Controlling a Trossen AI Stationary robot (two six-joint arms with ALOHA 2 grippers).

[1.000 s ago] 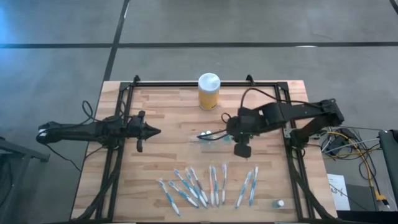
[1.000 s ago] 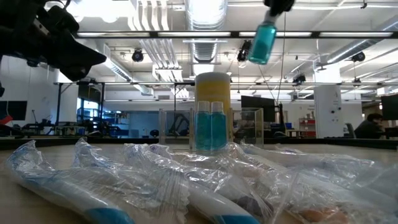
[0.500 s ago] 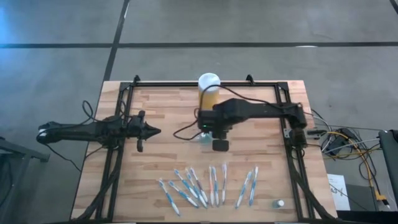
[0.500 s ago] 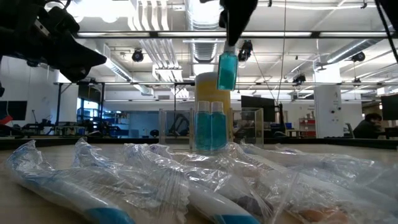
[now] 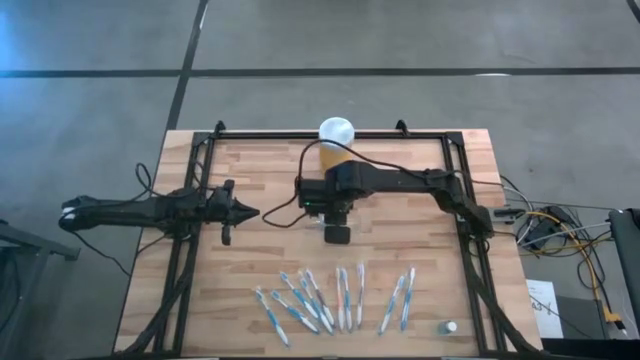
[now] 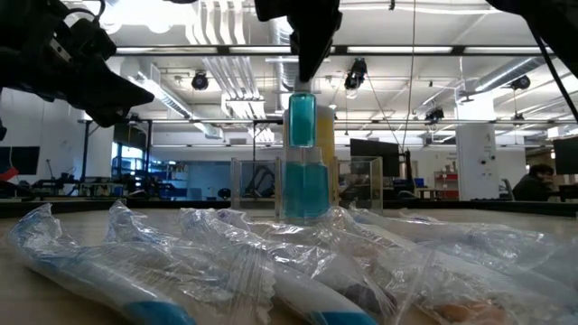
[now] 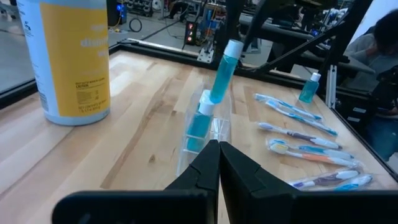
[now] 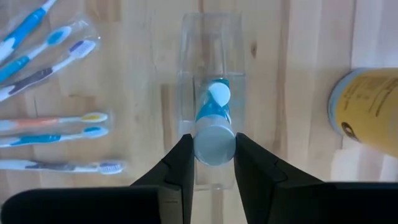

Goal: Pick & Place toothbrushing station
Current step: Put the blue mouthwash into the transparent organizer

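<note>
Right gripper (image 8: 211, 163) grips tube (image 8: 214, 143) over holder (image 8: 211, 56).

Robotics lab: exposed ceiling ducts (image 6: 298, 23), monitors (image 6: 375, 149), open floor.

A wooden table (image 5: 250, 160) edged by a black frame (image 5: 300, 134) stands on a grey floor (image 5: 400, 40) crossed by dark lines. Beyond it, strip lights (image 6: 298, 18) and ducts hang from the ceiling over a hall of desks and monitors (image 6: 375, 149).
</note>
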